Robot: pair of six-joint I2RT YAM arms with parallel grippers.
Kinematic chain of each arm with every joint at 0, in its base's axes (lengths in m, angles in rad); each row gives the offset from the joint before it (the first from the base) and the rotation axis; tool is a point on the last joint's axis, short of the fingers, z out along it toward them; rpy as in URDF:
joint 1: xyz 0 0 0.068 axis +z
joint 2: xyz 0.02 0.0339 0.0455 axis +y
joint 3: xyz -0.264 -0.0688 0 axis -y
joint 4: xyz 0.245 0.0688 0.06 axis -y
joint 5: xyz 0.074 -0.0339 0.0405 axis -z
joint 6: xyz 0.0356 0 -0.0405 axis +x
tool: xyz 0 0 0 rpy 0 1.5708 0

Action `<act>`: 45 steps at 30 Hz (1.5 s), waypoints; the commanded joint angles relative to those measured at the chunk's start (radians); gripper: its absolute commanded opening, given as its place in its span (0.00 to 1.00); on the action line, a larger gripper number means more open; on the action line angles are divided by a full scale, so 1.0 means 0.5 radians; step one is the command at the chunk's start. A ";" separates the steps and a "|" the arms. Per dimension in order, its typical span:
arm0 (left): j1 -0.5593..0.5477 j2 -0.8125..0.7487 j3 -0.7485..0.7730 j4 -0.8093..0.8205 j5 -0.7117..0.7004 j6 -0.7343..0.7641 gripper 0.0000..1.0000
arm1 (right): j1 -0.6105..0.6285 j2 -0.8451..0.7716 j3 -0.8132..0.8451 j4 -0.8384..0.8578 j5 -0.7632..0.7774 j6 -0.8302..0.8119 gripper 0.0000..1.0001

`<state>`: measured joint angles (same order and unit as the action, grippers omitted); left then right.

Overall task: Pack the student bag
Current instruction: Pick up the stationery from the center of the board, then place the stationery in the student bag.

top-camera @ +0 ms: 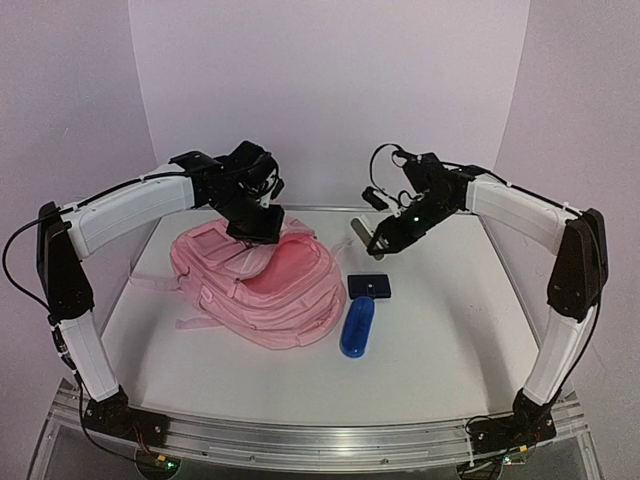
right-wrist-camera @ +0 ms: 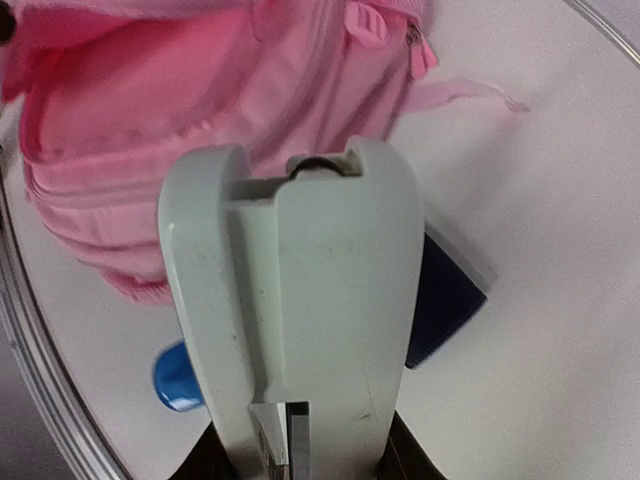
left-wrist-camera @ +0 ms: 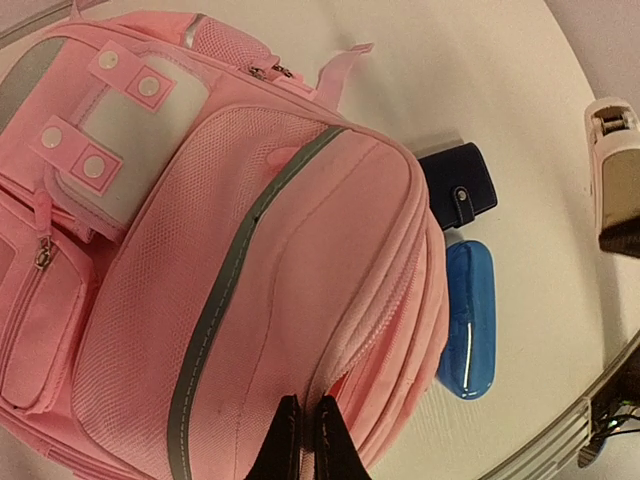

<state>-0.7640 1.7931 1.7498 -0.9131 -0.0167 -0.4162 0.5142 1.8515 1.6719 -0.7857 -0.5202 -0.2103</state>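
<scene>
A: Where's the bag (top-camera: 262, 290)?

B: On the desk (top-camera: 450, 330), left of centre, lying w/ its front up. White patches face the L arm's side. Main pocket gapes at the top and the inside shows in the top view.

A: L fingers (left-wrist-camera: 287, 440)?

B: Clenched tight, tips right on the bag's rim by the opening. They look pinched on the fabric edge there (thin stuff, hard to see btwn them).

A: R side?

B: R fingers (top-camera: 383, 240) are grasping a pale stapler (right-wrist-camera: 300, 300), or sth v. like one. It fills the lower middle of the R wrist view. It's held above the desk, to the right of the bag and apart from it.

A: Anything else on the desk?

B: Two cases by the bag's right side. The navy case (top-camera: 369, 287) has a snap tab and is partly tucked against the bag. The blue case (top-camera: 357, 328) is glossy and rounded, just beside the navy one on the near side. Its long edge is up against the bag in the L wrist view.
</scene>
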 commanded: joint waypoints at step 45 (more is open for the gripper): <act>0.120 -0.278 -0.205 0.544 0.258 -0.275 0.00 | 0.361 0.224 0.149 0.713 -0.338 1.165 0.76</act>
<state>-0.7120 1.7325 1.6570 -0.7323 0.0730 -0.5759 0.7518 2.0690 1.7764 -0.4484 -0.6487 0.4539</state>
